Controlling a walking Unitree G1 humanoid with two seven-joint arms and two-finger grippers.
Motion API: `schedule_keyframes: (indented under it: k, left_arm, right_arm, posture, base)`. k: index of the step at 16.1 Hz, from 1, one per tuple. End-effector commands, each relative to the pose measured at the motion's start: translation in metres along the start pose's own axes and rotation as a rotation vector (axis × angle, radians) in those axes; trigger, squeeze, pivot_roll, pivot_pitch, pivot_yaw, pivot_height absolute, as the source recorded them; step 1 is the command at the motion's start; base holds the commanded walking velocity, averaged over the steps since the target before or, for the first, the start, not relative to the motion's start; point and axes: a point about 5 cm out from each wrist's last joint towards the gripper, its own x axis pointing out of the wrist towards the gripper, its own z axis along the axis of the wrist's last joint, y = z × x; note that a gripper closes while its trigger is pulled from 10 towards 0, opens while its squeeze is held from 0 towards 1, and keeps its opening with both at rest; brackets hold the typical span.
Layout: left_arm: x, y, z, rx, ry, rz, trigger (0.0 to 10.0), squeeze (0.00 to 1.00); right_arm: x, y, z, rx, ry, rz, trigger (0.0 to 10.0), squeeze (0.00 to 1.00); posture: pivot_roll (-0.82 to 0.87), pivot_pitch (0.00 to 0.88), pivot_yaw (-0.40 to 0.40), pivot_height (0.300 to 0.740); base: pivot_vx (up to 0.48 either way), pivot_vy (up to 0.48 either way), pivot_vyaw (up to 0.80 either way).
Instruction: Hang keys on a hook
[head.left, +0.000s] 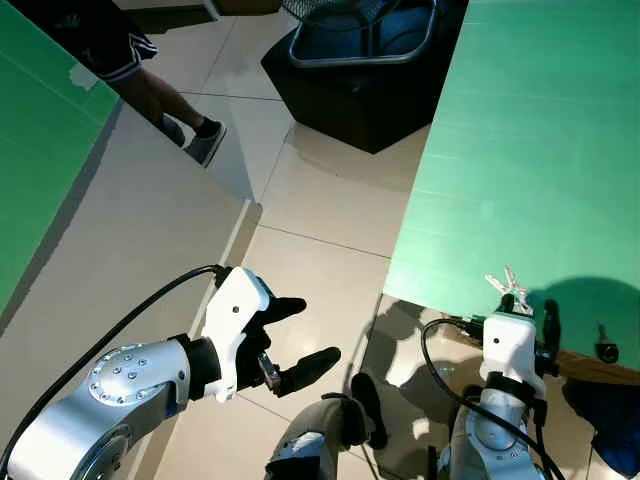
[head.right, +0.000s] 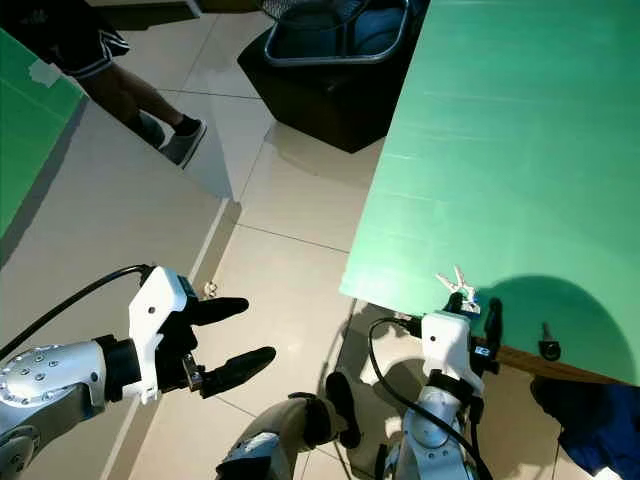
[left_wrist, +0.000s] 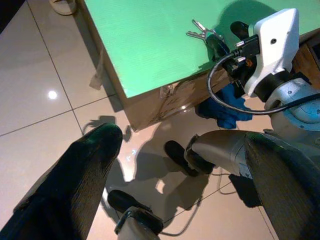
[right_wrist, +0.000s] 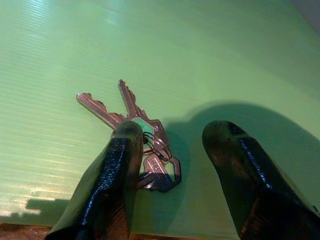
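Right hand (right_wrist: 170, 165) poised over the keys (right_wrist: 135, 132) at the near edge of the green table (head.left: 520, 150); its two black fingers (right_wrist: 107, 185) stand apart, one of them lying over the key ring and the other beside the bunch on bare green surface; nothing is gripped yet. The keys lie flat, two blades splayed away from the ring, close to the table's near edge; in the head views they show as a small silver cluster (head.left: 507, 283) just beyond the right hand (head.left: 530, 305). Left hand (head.left: 295, 345) hangs over the tiled floor (head.left: 320, 220) to the left of the table, fingers apart and empty. A small dark knob (head.left: 606, 350), possibly the hook, sits on the green table top by its near edge, to the right of the right hand; its shape is too small to confirm. A person's leg and shoe (head.left: 200, 135) stand on the far floor, well apart from the work.

Judged step: picking up the keys. A good grasp would centre the gap on the ring rather than on a blade, so that the ring stays exposed for hooking; the flat keys on a smooth surface are likely to slide, and a push toward the near edge could tip them off the table; closing slowly with both fingers pressed to the surface should hold them.
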Motion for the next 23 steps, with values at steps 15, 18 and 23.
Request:
schedule_keyframes:
  k: [15, 18, 23]
  left_arm:
    - [0.022, 0.005, -0.007, -0.017, -0.047, 0.050, 10.0, 0.00]
    - [0.039, 0.008, -0.008, -0.016, -0.078, 0.063, 10.0, 0.00]
    - [0.060, 0.020, -0.002, 0.027, -0.135, 0.089, 10.0, 0.00]
  right_arm:
    - [0.003, -0.001, 0.020, 0.038, -0.061, 0.032, 0.0, 0.00]
    - [0.015, -0.006, 0.030, 0.054, -0.101, 0.028, 0.0, 0.00]
    - [0.028, -0.010, 0.039, 0.098, -0.072, 0.037, 10.0, 1.00]
  posture:
    - [-0.09, 0.310, 0.358, 0.740]
    - [-0.12, 0.256, 0.335, 0.740]
    - [-0.15, 0.184, 0.313, 0.740]
  base:
    - [0.000, 0.000, 0.00]
    - [0.000, 0.000, 0.00]
    - [0.000, 0.000, 0.00]
